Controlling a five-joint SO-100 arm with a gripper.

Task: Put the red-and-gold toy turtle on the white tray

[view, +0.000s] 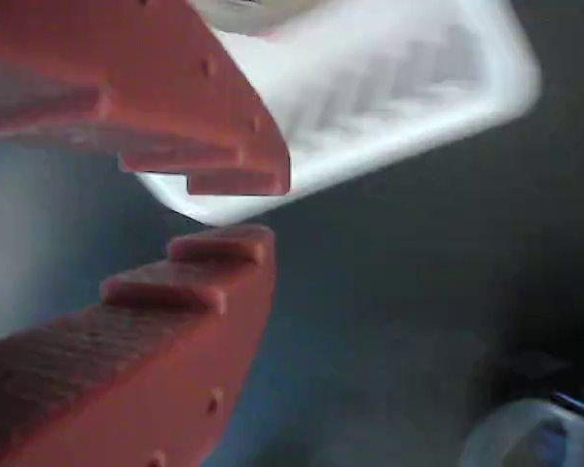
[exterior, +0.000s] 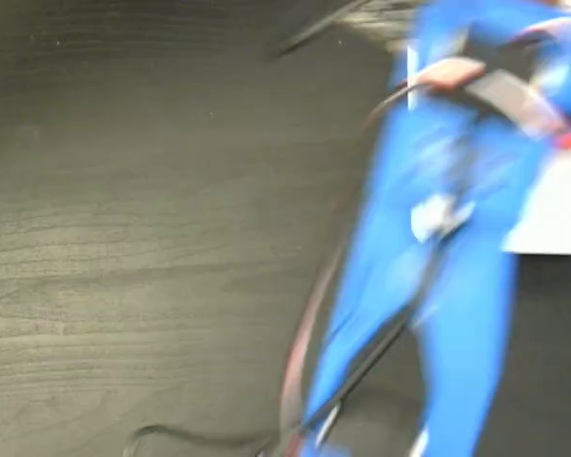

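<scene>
In the fixed view, the blue plastic robot arm was smeared by motion blur across the right half of the picture, with red and black cables trailing down its left side toward the lower edge. Under it lay the dark grey wood-grain bench. Behind the arm at the right edge showed a corner of the large flat white tray, with short black stripes just visible at the picture's border.

In the wrist view, the red, stepped, two-finger gripper filled the left side. Its jaws stood close together at the tips with only a thin gap between them, and nothing could be seen held there. Beyond the tips, in the upper part of the view, lay the white tray, blurred, with its rounded corner toward the upper right. At the top edge, just above the upper finger, a pale rounded shape with a reddish rim rested on the tray; it was too blurred and cropped to say whether it was the red-and-gold toy turtle. A pale, translucent round object sat on the bench at the lower right corner.
</scene>
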